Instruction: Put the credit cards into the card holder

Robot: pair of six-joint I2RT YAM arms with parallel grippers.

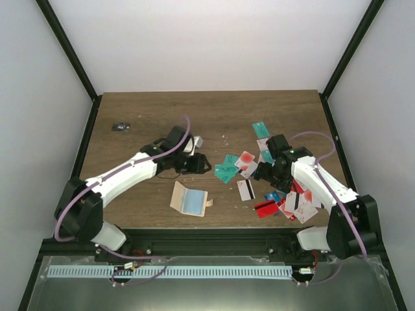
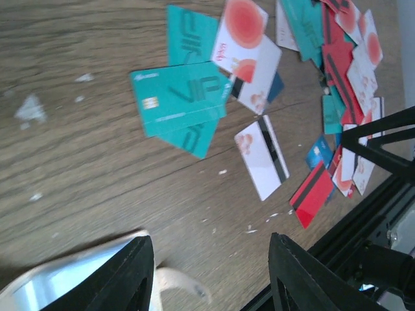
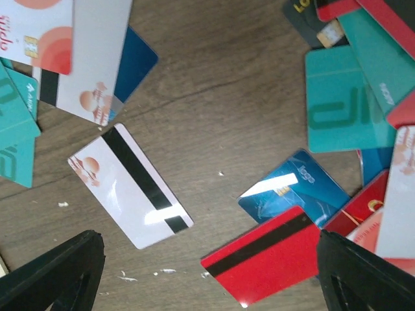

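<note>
The card holder [image 1: 189, 199] lies open near the table's front edge, tan outside and pale blue inside. In the left wrist view its corner [image 2: 58, 285] and snap tab [image 2: 185, 285] sit beside my left finger. My left gripper [image 1: 198, 163] [image 2: 209, 245] hovers open over bare wood, holding nothing. The credit cards [image 1: 272, 184] are scattered right of centre. My right gripper [image 1: 262, 173] [image 3: 207, 243] is wide open above a white black-striped card [image 3: 130, 188], a red striped card [image 3: 266, 259] and a blue card [image 3: 295, 194]. Teal cards [image 2: 178, 97] lie further back.
A small dark flat object [image 1: 120, 126] lies at the table's far left. The black frame rail [image 2: 363, 214] runs along the near edge, close to the card pile. White walls and black posts enclose the table.
</note>
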